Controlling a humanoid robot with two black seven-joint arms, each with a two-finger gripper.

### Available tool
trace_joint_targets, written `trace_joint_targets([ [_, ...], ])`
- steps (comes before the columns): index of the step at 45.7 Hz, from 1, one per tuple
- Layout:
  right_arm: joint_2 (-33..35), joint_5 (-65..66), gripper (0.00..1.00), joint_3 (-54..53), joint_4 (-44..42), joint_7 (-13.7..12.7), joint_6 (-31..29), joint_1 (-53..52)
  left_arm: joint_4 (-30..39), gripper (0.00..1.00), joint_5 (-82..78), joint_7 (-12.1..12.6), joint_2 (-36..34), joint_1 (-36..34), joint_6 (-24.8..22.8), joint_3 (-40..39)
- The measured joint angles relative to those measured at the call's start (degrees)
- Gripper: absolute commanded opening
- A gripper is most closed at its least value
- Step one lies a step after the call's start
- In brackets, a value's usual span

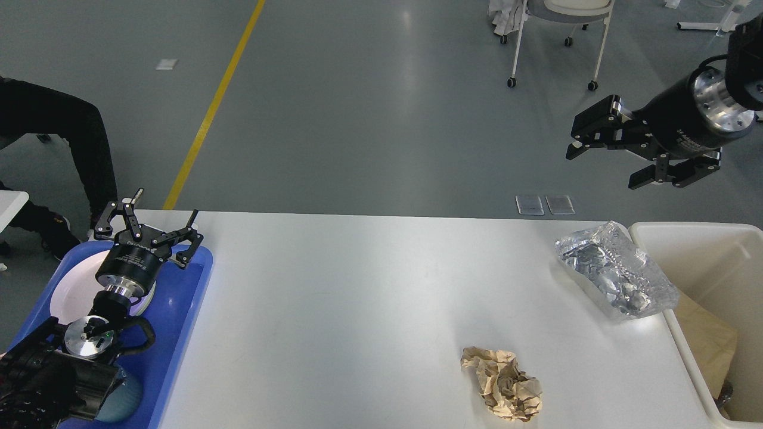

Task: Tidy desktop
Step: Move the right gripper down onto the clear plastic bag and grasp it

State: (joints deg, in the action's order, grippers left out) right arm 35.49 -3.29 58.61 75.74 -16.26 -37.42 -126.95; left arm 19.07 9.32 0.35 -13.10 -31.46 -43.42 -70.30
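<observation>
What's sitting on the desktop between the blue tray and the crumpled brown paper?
Nothing: in the head view the desktop is bare between the blue tray and the crumpled brown paper.

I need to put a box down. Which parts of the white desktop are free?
The desktop is bare from the blue tray across to the crumpled brown paper and the silver foil bag. It is crowded at the right end, by the cream bin.
</observation>
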Motion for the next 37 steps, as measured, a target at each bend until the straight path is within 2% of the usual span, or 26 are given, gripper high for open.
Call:
trace_joint_targets([
  [6,0.0,0.2,1.0,1.7,-2.3,0.0,5.2,6.8,0.0,0.96,0.0,0.0,0.0,0.0,0.0,0.0],
  [15,0.0,-0.7,1.0,1.8,-12.5,0.0,21.9,30.2,0.0,0.96,0.0,0.0,0.0,0.0,0.0,0.0],
  [19,-0.5,-0.7,1.0,0.4,-17.1,0.1,26.6,39.1,0.0,0.96,0.0,0.0,0.0,0.0,0.0,0.0],
  [30,-2.0,-0.8,1.0,-13.8,-29.2,0.3,29.3,57.1,0.0,0.96,0.0,0.0,0.0,0.0,0.0,0.0],
  [37,-6.3,-0.8,0.99,-17.3,-37.7,0.3,30.1,64.2,0.0,0.96,0.0,0.0,0.0,0.0,0.0,0.0],
])
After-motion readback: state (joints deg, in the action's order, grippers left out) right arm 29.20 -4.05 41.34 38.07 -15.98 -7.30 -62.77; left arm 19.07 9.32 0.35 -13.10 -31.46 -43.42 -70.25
